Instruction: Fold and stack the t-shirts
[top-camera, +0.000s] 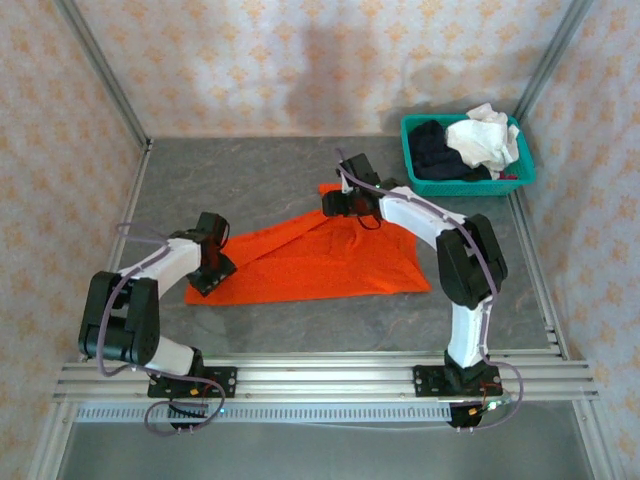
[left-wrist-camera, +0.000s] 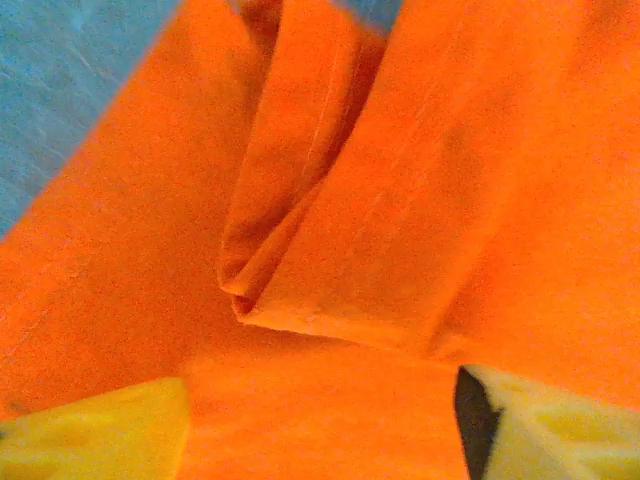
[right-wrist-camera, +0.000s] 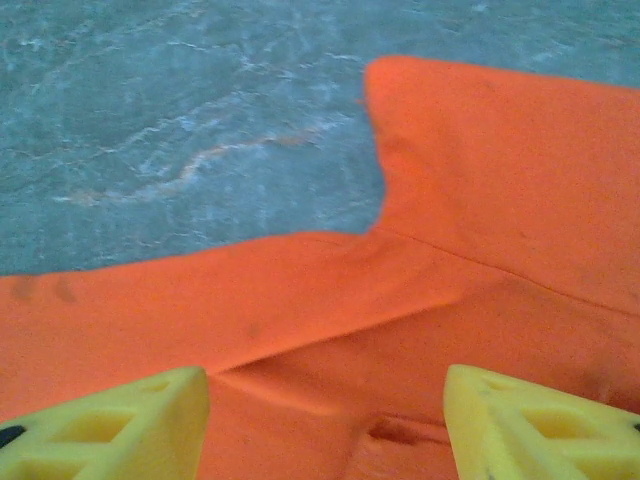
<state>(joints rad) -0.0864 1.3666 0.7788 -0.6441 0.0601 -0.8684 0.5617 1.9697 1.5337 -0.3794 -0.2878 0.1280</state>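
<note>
A large bright orange t-shirt (top-camera: 320, 262) lies spread on the grey table, partly folded into a rough triangle. My left gripper (top-camera: 212, 272) sits at the shirt's left edge. In the left wrist view its yellow fingers (left-wrist-camera: 100, 430) stand wide apart over a folded orange pleat (left-wrist-camera: 330, 230), and the gripper (left-wrist-camera: 320, 440) is open. My right gripper (top-camera: 336, 203) is at the shirt's far edge. In the right wrist view it (right-wrist-camera: 325, 430) is open above the flat orange cloth (right-wrist-camera: 480, 180), with nothing pinched. A white t-shirt (top-camera: 485, 140) and a dark navy one (top-camera: 435, 150) lie crumpled in the basket.
The teal mesh basket (top-camera: 468, 186) stands at the back right corner. Bare grey table (top-camera: 230, 185) lies behind and left of the orange shirt. Metal frame posts and patterned walls enclose the table. An aluminium rail (top-camera: 320, 375) runs along the near edge.
</note>
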